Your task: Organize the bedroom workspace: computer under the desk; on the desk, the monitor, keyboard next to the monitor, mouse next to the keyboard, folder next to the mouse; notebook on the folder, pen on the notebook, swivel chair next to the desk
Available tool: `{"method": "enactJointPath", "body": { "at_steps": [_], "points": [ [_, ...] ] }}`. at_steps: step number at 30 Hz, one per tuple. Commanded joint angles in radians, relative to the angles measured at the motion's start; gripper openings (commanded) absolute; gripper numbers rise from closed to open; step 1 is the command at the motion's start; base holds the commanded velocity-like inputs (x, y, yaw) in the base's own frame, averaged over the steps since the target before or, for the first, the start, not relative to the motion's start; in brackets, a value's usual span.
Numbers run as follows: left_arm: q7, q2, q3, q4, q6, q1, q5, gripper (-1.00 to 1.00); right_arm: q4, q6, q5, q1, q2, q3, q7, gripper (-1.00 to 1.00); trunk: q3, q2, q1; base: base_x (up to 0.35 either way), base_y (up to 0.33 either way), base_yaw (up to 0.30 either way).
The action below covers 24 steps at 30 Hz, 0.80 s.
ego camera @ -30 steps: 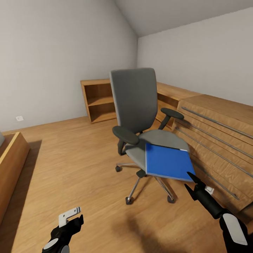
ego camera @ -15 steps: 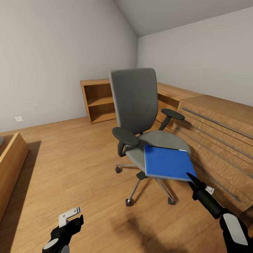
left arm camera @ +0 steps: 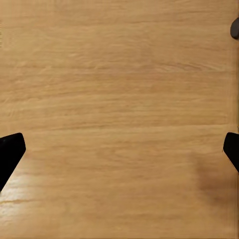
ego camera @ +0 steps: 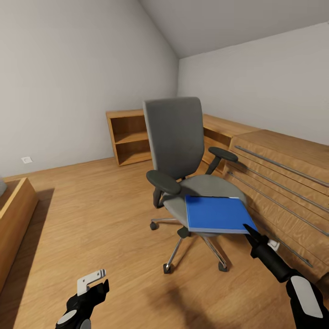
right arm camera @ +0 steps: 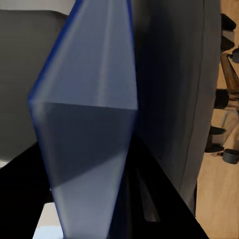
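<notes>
The swivel chair, grey with black armrests and a chrome star base, stands mid-floor facing me. The bright blue folder sticks out over the front of its seat, roughly level. My right gripper is shut on the folder's near right corner. In the right wrist view the folder's edge runs between the dark fingers, with the grey seat beside it. My left gripper hangs low over bare floor, well left of the chair. Its fingers are spread wide with nothing between them.
A light wooden chest of drawers with metal bars runs along the right wall, close behind the chair. An open wooden shelf stands in the far corner. A low wooden box frame sits at the left. Wooden floor lies in between.
The folder has tipped from a slope to nearly level in my right gripper. The whole picture has slid down slightly, so the camera has moved. The left arm is still.
</notes>
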Motion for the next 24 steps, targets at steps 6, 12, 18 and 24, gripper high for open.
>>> {"method": "enactJointPath", "body": {
  "at_steps": [6, 12, 18, 24],
  "points": [
    [0.013, 0.0, 0.0, -0.003, 0.003, 0.0, 0.011, 1.0, -0.018, 0.006, 0.0, -0.001, 0.001, -0.003, 0.003, -1.0, 0.022, 0.008, -0.006, -0.015, 0.0, 0.0],
    [0.014, -0.001, -0.012, -0.003, 0.004, 0.0, 0.01, 1.0, -0.1, 0.007, 0.0, -0.001, 0.004, -0.003, 0.005, -1.0, 0.041, 0.05, -0.029, -0.26, -0.047, 0.0],
    [0.015, 0.0, -0.026, 0.002, 0.004, 0.0, 0.01, 1.0, -0.179, 0.012, 0.0, 0.002, 0.008, -0.003, 0.005, -1.0, 0.059, 0.092, -0.052, -0.327, -0.105, 0.0],
    [0.013, 0.002, -0.026, 0.073, 0.004, 0.0, 0.009, 1.0, -0.247, 0.016, 0.002, 0.005, 0.02, -0.003, 0.003, -1.0, 0.078, 0.134, -0.075, -0.328, -0.124, 0.0]
  ]
}}
